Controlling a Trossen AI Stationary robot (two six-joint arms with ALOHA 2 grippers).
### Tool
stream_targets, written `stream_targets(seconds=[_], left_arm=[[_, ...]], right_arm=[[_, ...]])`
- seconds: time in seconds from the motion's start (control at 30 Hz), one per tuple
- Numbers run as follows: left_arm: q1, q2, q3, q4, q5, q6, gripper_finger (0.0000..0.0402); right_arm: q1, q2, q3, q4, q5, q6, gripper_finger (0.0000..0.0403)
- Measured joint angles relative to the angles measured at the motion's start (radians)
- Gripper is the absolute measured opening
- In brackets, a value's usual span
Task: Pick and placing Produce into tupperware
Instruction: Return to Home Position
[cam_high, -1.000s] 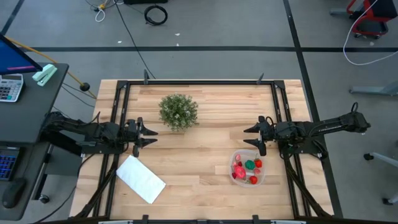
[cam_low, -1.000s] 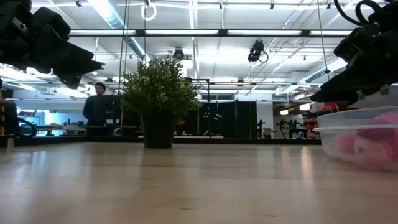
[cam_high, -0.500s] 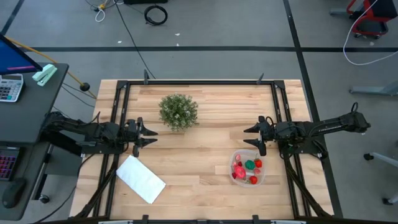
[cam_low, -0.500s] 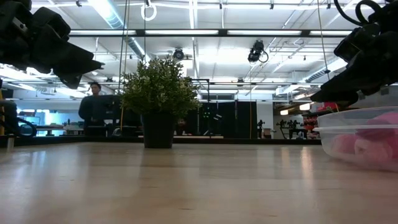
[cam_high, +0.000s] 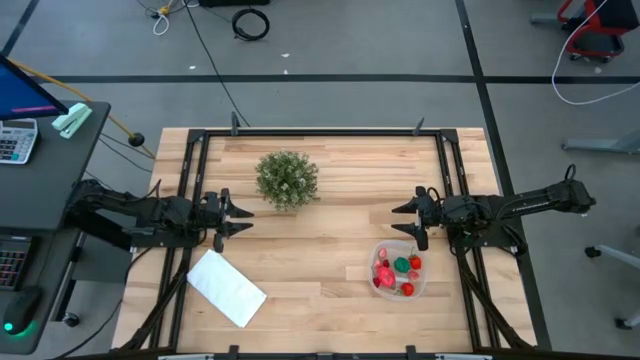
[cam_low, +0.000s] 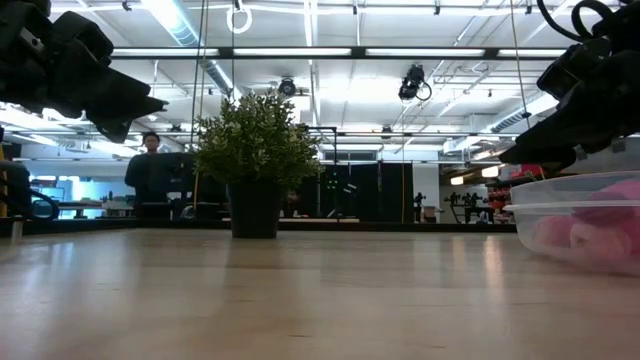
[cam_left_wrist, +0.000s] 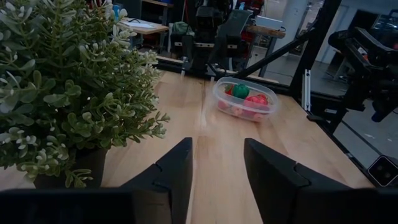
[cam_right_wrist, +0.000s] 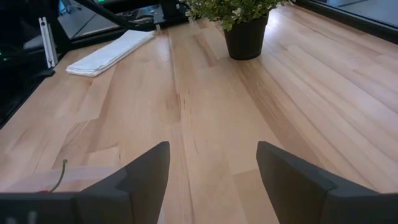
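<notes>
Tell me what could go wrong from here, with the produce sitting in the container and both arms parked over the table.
1. The right gripper, open and empty, hangs close by the tupperware. A low swing could clip its rim and spill the produce.
2. The left gripper, also open, points past the potted plant, whose leaves crowd its wrist view. A forward move might brush the plant or tip it.

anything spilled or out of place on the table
Nothing stands out. All the produce sits inside the tupperware, none loose on the table. The plant stands upright, the white cloth lies flat, angled to the edges. The left gripper and right gripper hang open, touching nothing.
</notes>
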Motion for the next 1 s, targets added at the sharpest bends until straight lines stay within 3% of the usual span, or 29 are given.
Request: stream_targets(seconds=[1.0], left_arm=[[0.0,0.001,0.0,0.001,0.0,0.001,0.0143]], right_arm=[[0.0,0.0,0.0,0.0,0.0,0.0,0.025]])
